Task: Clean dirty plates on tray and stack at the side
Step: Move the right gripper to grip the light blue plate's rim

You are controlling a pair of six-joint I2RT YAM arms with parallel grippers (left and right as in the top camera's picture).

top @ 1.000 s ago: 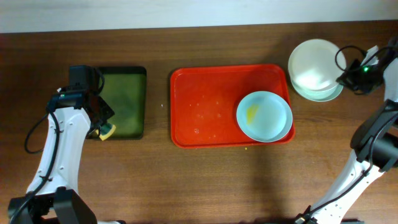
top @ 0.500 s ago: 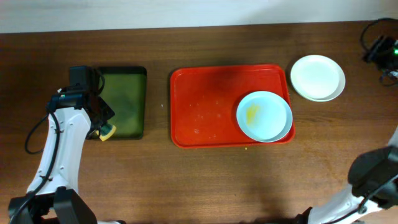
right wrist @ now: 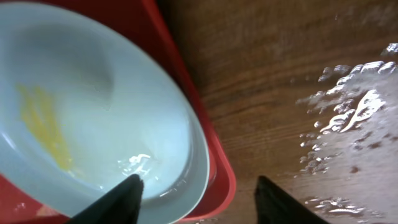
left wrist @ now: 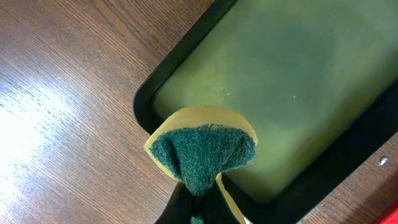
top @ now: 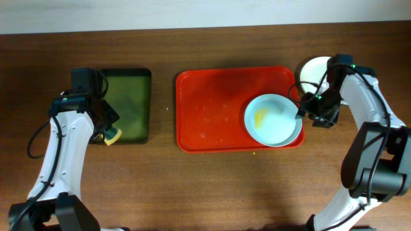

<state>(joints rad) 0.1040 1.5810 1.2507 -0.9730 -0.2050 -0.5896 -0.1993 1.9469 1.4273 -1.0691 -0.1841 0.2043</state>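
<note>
A pale blue plate (top: 273, 120) with a yellow smear lies in the right end of the red tray (top: 212, 109). My right gripper (top: 300, 114) is open and straddles the plate's right rim and the tray's rim. In the right wrist view (right wrist: 199, 193) one finger is over the plate (right wrist: 93, 106) and the other over the table beyond the tray rim (right wrist: 214, 155). A cream-white plate (top: 313, 69) sits on the table right of the tray, partly hidden by the right arm. My left gripper (top: 108, 133) is shut on a yellow-green sponge (left wrist: 202, 149).
A dark green-black tray (top: 128, 102) lies left of the red tray; the sponge hangs over its front left corner (left wrist: 149, 106). The red tray floor has small wet specks (top: 215, 119). Water drops shine on the table (right wrist: 348, 106) right of the red tray.
My right arm left the stacked plates, swung off to the far right, then came back down to the blue plate's right rim. The left arm and sponge have not moved.
</note>
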